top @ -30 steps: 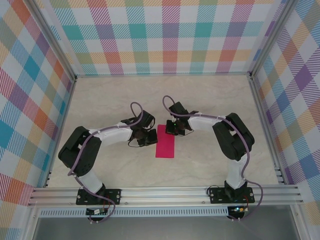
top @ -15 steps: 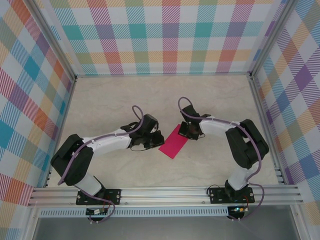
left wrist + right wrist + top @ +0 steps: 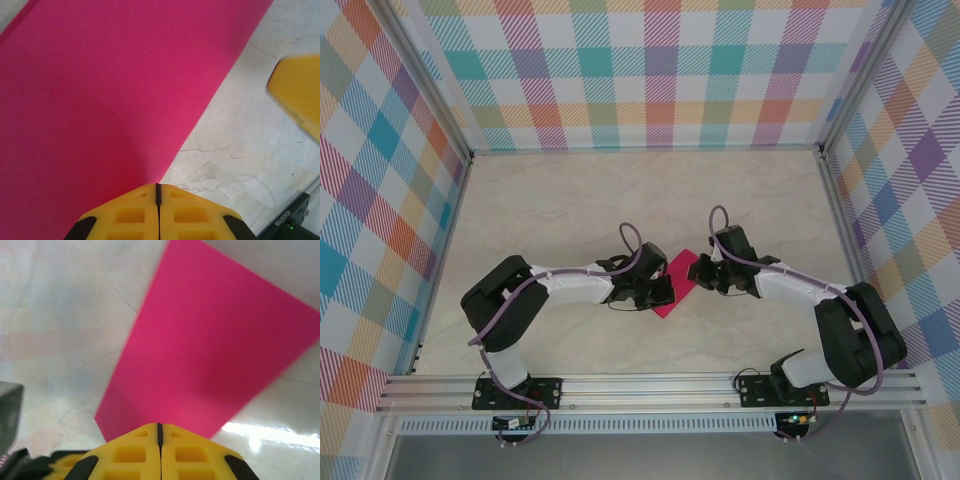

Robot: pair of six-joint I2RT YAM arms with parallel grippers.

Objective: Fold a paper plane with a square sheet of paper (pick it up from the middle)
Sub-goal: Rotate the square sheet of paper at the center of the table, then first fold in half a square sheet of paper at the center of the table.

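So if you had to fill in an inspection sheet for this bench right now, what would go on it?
Surface: pale marble-look table, flat, no spills.
Job's things: pink paper, folded to a narrow rectangle, lying slantwise between the two arms; no plane shape yet.
Clutter: nothing seen.
Hands: left hand shut and empty just over the paper's edge; right hand shut and empty by the paper's right edge.
Cables: purple cables loop over each arm, apart from the paper.
Surroundings: checked walls on three sides, metal rail at the near edge.
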